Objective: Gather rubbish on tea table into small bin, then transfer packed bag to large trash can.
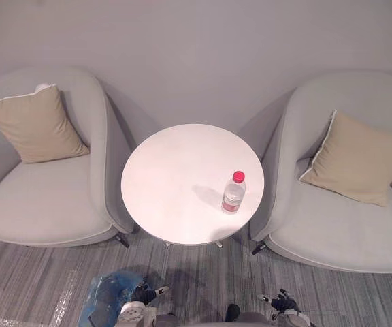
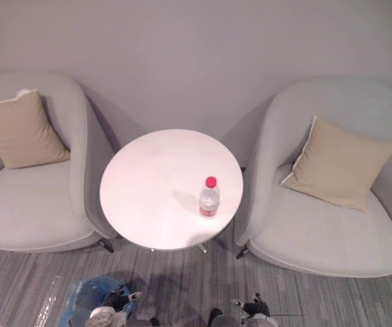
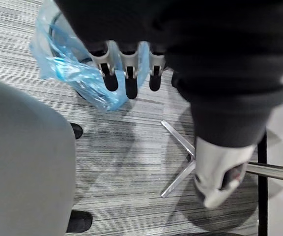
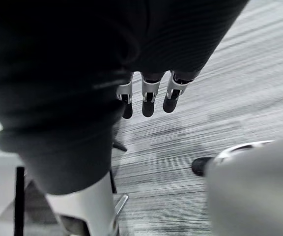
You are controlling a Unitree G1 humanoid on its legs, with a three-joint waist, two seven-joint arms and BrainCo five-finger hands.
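- Soft, even light is falling from overhead, and the white top of the round table (image 1: 175, 170) is shining brightest.
- The bottle (image 1: 233, 193) is casting a faint shadow leftward across that top.
- The left armchair (image 1: 46, 197) and the right armchair (image 1: 339, 231) are throwing soft grey shadows onto the wall (image 1: 196, 54) between them.
- The carpet (image 1: 46, 279) is lying dimmer beneath the table.
- The blue bag (image 3: 77, 73) is catching pale glints.

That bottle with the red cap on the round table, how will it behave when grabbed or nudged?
The bottle looks like thin clear plastic, so probably light and squashy. Standing tall and narrow near the table's edge, it may tip if nudged, then roll.
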